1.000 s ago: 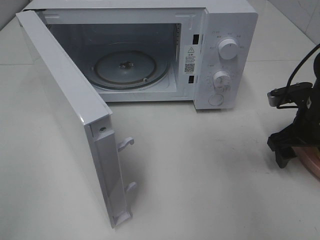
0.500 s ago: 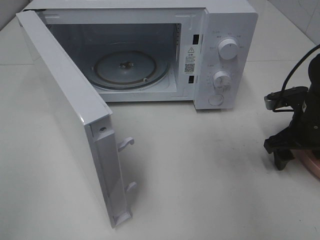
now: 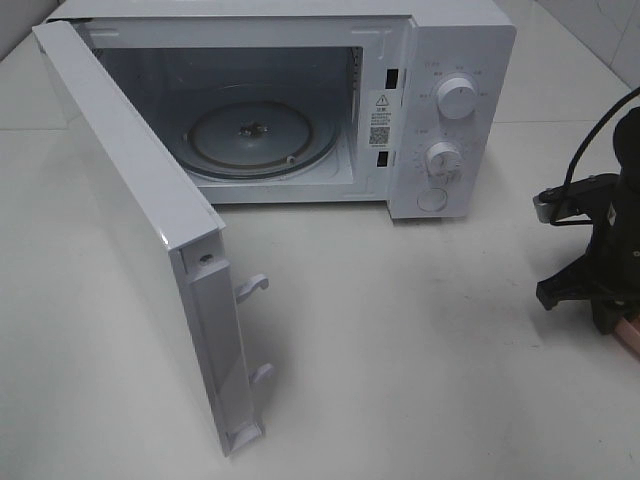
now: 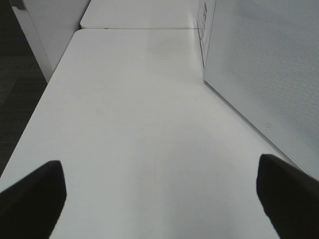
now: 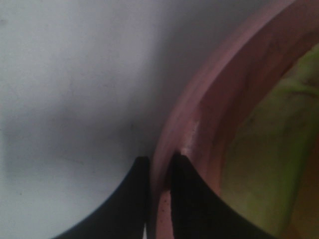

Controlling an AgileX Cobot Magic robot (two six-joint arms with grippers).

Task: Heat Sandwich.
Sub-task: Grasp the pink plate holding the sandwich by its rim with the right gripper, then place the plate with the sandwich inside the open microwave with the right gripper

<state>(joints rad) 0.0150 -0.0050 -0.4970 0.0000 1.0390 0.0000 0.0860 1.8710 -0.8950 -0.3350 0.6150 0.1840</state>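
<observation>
Over at the right edge of the white bench (image 3: 420,330), the right arm (image 3: 605,250) is bent low over a round pink plate (image 5: 199,114), of which the high view catches only a sliver at the frame's edge. Up close, the right pincer (image 5: 158,167) is nearly closed on that plate's rim. One black fingertip (image 5: 129,199) is outside the rim and the other sits inside it, both pressed against the pink edge.

The sandwich (image 5: 269,149) lies on the plate just inside the rim. From this near it is only a blurred patch of pale yellow-green, and I cannot make out the bread.

The boxy white microwave oven (image 3: 450,40) stands at the back of the bench, well apart from the plate. Its white door (image 3: 130,200) is swung wide open toward the front left. Inside, the round glass turntable (image 3: 262,138) lies bare. Two white knobs (image 3: 456,98) sit one above the other on the control panel at its right.

On the far side of the door, the left pincer (image 4: 159,199) hangs above bare bench with its dark fingertips (image 4: 32,199) spread wide and nothing between them. The door's outer face stands just beside it.
</observation>
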